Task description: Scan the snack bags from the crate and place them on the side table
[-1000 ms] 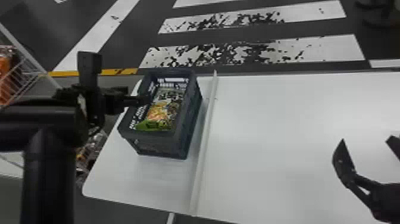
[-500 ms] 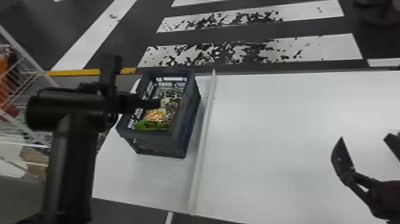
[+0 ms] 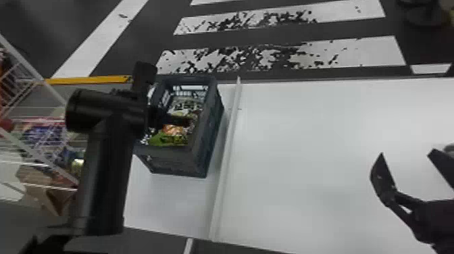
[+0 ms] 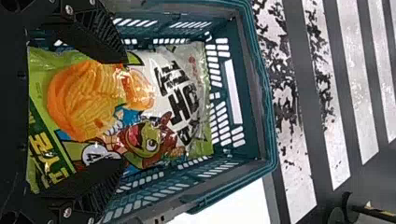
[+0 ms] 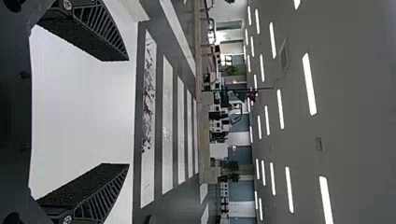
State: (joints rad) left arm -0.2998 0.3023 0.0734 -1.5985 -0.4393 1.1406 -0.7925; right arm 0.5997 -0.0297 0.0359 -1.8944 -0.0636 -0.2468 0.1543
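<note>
Snack bag (image 4: 163,100), one: where kept?

In the crate (image 4: 236,112), printed face up, between the crate's walls; crate set on the white counter (image 3: 304,158), beside a raised strip (image 3: 226,158).

Holder?

None seen. Left gripper (image 4: 124,112) is spread wide over the bag, a finger toward either side. Contact: cannot tell. Right gripper (image 3: 410,162), likewise wide, over the counter, holding nothing.

Hazards, please.

Item one: slipping. Glossy film may slide free if the fingers pinch only a shallow fold. Item two: snagging. The fingers have little room beside the walls, so one could catch the lattice, or the bag could hook the rim on lifting and drag the crate. Item three: crushing, should the squeeze bear on the puffed middle. Item four: a missed scan, if the code ends up under a finger or fold.

Appearance?

Green at one end, white at the other; bold black lettering, orange ridged crisps, a green cartoon creature with a red mouth. Plump, shiny, creased toward the edges.
</note>
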